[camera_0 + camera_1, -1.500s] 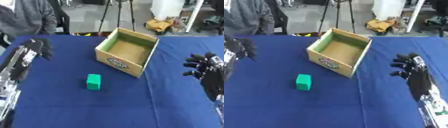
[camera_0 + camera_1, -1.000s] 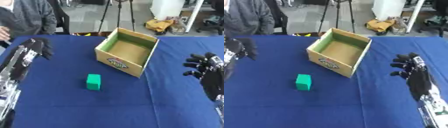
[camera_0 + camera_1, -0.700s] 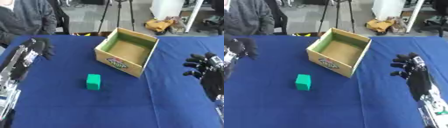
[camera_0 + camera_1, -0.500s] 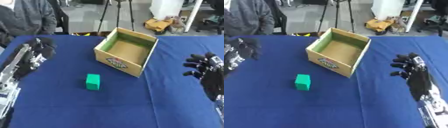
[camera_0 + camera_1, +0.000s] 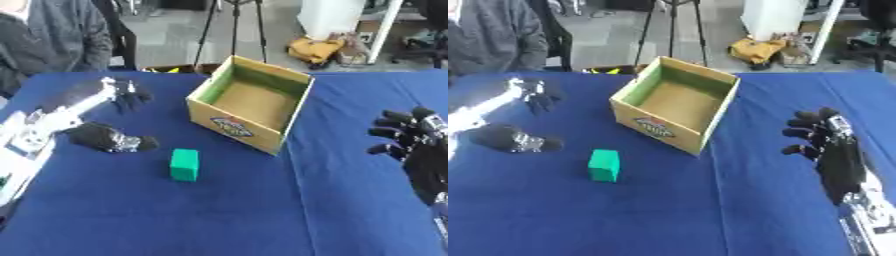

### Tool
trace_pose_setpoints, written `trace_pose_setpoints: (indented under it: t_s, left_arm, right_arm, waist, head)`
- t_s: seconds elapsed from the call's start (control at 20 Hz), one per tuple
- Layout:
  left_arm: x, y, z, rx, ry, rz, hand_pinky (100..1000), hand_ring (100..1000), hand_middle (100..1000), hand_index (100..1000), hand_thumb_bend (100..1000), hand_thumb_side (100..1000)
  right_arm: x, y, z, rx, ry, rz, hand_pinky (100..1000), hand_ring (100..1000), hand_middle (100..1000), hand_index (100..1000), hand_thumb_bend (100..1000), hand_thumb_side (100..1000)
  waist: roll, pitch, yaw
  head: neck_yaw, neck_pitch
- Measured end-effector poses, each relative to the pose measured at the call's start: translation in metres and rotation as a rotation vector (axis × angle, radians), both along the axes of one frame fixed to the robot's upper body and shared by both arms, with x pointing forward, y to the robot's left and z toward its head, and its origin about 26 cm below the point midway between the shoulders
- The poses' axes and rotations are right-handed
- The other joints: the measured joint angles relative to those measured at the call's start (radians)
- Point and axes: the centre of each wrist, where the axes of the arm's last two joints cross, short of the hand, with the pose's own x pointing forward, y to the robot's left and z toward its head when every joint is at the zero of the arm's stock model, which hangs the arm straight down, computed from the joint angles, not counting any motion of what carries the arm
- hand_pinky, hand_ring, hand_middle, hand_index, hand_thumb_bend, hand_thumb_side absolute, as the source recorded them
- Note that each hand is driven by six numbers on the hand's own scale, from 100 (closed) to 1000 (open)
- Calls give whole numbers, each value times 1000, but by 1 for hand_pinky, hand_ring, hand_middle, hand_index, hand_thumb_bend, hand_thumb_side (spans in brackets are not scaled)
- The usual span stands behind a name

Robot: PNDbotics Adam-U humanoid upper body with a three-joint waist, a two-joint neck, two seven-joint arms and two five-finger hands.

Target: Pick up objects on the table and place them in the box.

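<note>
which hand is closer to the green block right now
Left. The left hand is up and to the left of the green block; the right hand hovers far off to its right, past the box.

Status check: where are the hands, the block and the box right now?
Left hand over far-left table, empty. Right hand open, idle at right. Green block on the cloth beside the open box, untouched. Nothing between them.

Oval printed label on the box front wall, its lettering too blurred to read
</note>
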Motion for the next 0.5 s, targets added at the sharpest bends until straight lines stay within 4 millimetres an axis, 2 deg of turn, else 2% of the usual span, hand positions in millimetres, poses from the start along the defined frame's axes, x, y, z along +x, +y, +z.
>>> trace_pose_setpoints:
  t_s: [0.2,0.5]
  left_arm:
    - [18,-4,-2,114,30,-28,622,677,709,810,758,579]
    - [44,-12,-16,173,88,-73,635,688,715,810,749,555]
  right_arm:
    - [0,0,0,-1,0,3,532,726,681,800,100,944]
    - [0,1,0,-3,2,10,532,726,681,800,100,944]
  waist:
    - [1,-1,-4]
    - [0,-3,-5]
  head:
    - [3,0]
    - [7,0]
